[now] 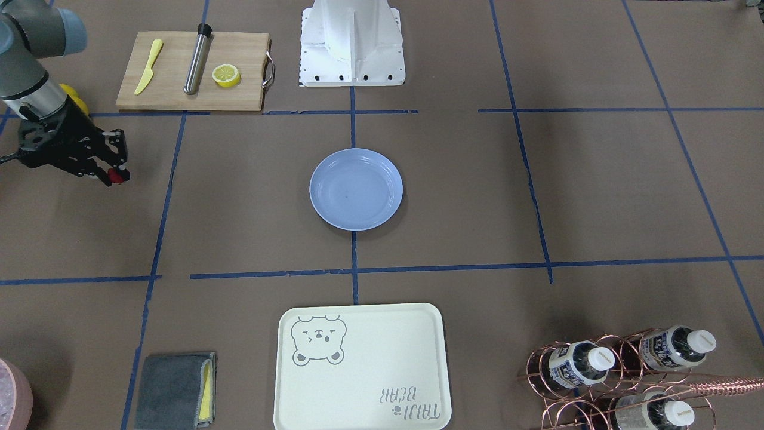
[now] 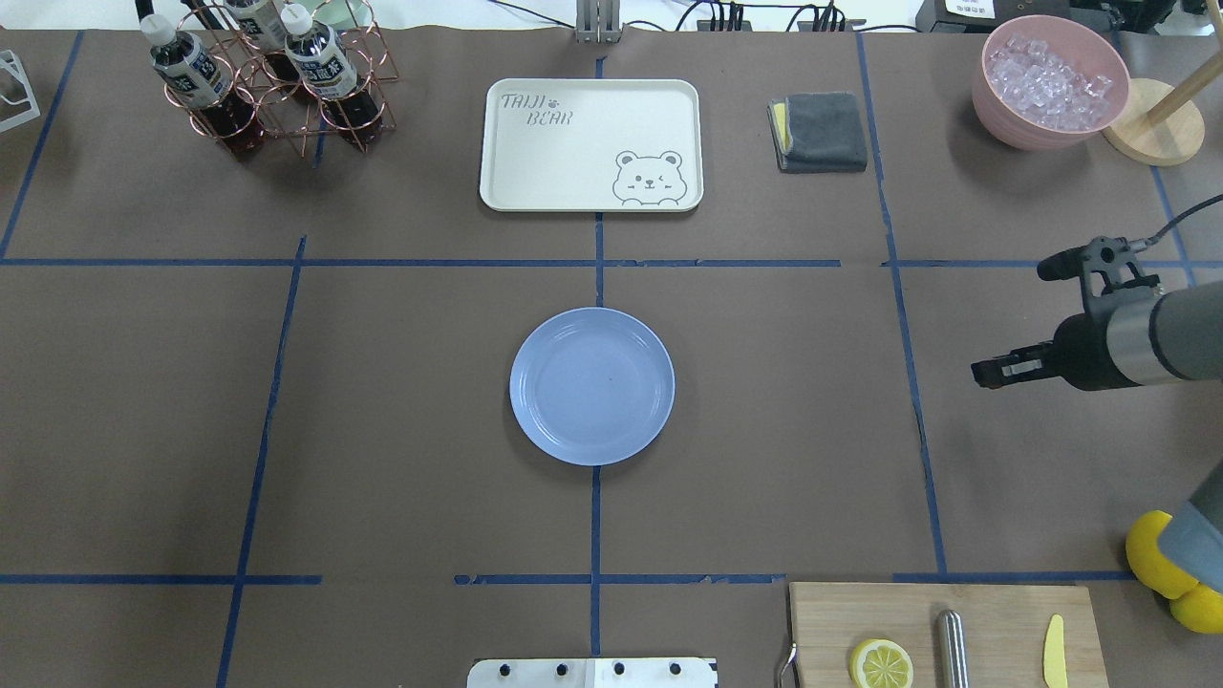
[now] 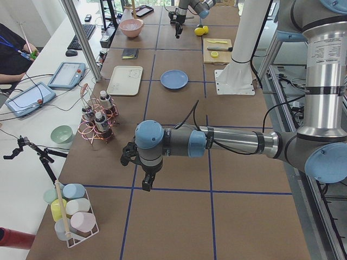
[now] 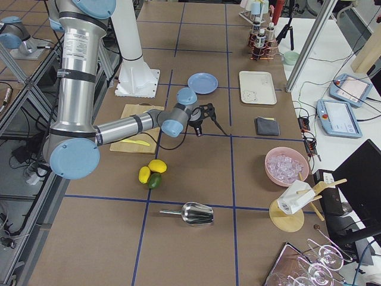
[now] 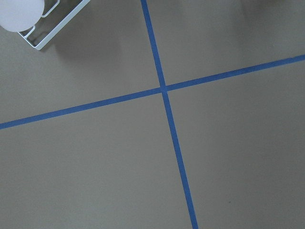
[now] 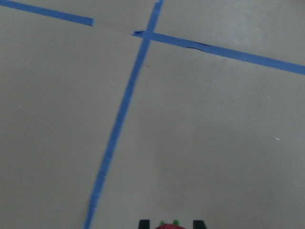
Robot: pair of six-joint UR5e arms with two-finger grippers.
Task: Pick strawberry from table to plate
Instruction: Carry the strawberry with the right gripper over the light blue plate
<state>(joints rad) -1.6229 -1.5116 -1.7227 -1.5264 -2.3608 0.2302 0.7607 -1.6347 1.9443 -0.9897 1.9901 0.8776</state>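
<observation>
— Where is the strawberry (image 1: 118,175)?

— Pinched in the right gripper (image 1: 113,171). In the right wrist view the red berry, with a little green on top, sits between the two black fingertips (image 6: 144,223) at the bottom edge, with brown paper and blue tape below it.

— Is it on the bench (image 1: 239,215) or off it?

— Off it; the gripper hangs above the paper.

— And the plate (image 1: 356,189)?

— It lies at the middle of the bench with nothing on it. Seen from the front-facing camera, the gripper and berry are at the plate's 9 o'clock, well apart from it. The cutting board (image 1: 179,89) with the lemon half (image 1: 227,75) is at about 11 o'clock from the plate. The bear tray (image 1: 370,382) is at 6 o'clock.

— What about the left gripper (image 3: 146,183)?

— It points down over a crossing of tape lines, far from the plate. Only the left side camera shows it, so I cannot tell whether its jaws are spread or pressed together.
</observation>
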